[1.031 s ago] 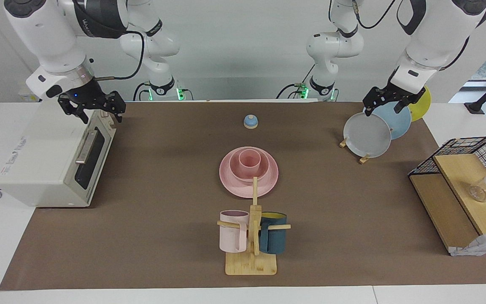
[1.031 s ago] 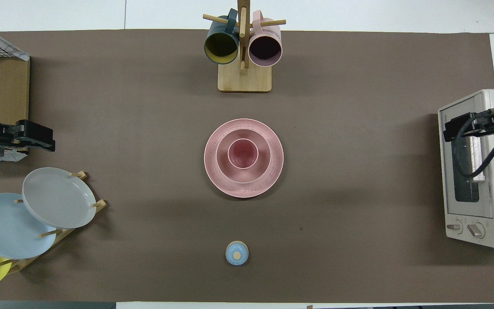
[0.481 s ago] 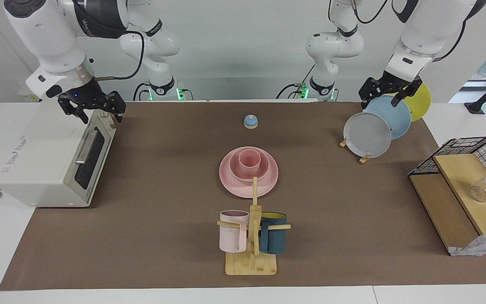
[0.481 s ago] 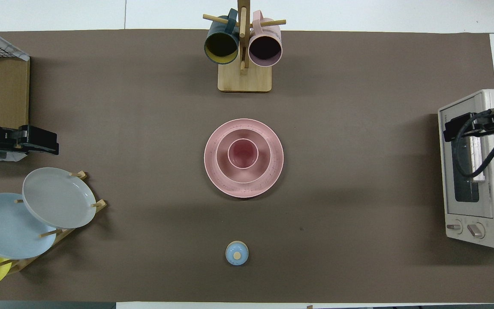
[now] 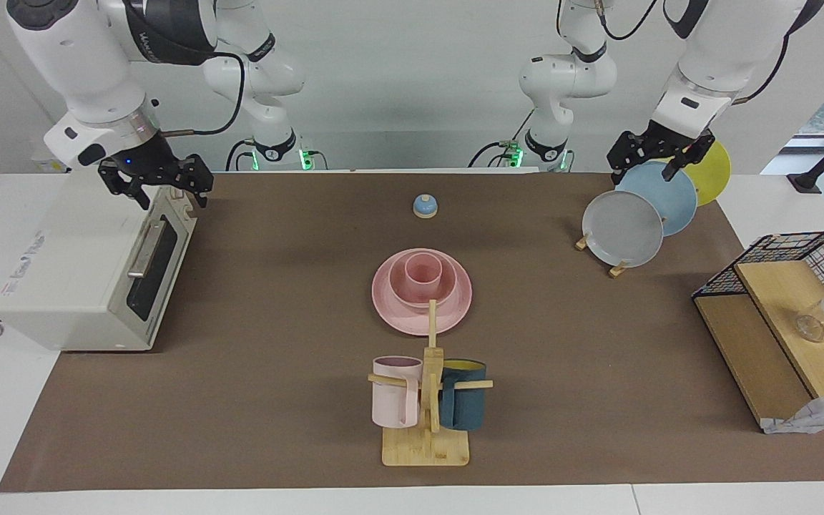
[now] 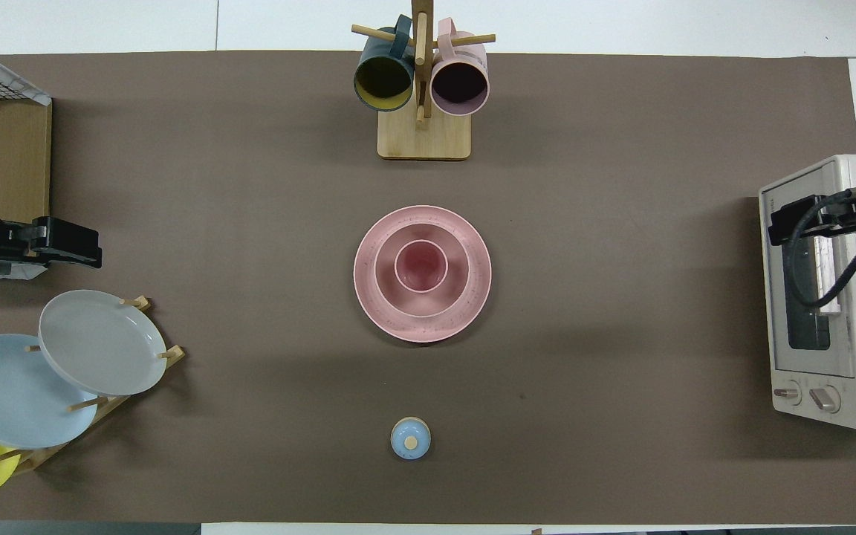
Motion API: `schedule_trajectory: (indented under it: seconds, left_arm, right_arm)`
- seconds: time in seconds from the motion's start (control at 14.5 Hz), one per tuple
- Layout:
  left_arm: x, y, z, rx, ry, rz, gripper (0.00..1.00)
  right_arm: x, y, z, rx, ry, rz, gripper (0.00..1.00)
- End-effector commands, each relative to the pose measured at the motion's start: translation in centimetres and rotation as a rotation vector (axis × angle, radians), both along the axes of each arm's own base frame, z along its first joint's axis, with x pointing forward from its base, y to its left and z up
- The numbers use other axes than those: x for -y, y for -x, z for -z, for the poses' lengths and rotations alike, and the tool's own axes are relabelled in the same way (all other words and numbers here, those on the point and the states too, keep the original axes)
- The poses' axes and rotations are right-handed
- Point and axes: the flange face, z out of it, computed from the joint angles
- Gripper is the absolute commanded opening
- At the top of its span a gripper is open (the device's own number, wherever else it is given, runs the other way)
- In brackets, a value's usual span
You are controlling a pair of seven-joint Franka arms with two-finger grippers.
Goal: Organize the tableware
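Observation:
The matte pink plate [image 5: 385,304] lies at the middle of the brown mat; it also shows in the overhead view [image 6: 368,301]. The pink bowl [image 5: 398,292] [image 6: 386,281] sits on it, and the pink cup [image 5: 423,273] [image 6: 421,266] stands upright in the bowl. My left gripper [image 5: 651,170] [image 6: 90,249] hangs open and empty in the air over the plate rack, by the blue plate. My right gripper [image 5: 165,187] [image 6: 781,223] hangs open and empty over the toaster oven's top front edge.
A toaster oven [image 5: 83,272] stands at the right arm's end. A rack holds grey [image 5: 621,229], blue [image 5: 673,204] and yellow [image 5: 718,172] plates at the left arm's end, with a wire-and-wood shelf [image 5: 777,322] beside it. A mug tree [image 5: 426,443] and a small blue bell [image 5: 425,206] flank the pink set.
My left gripper rose a little and drew back from the grey plate's rim, then held still. My right gripper and the pink set have not moved.

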Motion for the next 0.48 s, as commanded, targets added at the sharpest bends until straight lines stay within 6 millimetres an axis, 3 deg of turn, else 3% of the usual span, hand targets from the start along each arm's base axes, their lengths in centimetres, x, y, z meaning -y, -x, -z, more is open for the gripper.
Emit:
schedule_trajectory:
  seconds: [0.0,0.41]
  left_arm:
    - [0.11,0.36,-0.03,0.013,0.023,0.003,1.00]
    - [-0.13,0.37,-0.11,0.014,0.025,-0.001,1.00]
  right_arm:
    - [0.21,0.52,-0.23,-0.008,-0.018,-0.010,1.00]
    - [0.21,0.52,-0.23,-0.008,-0.018,-0.010,1.00]
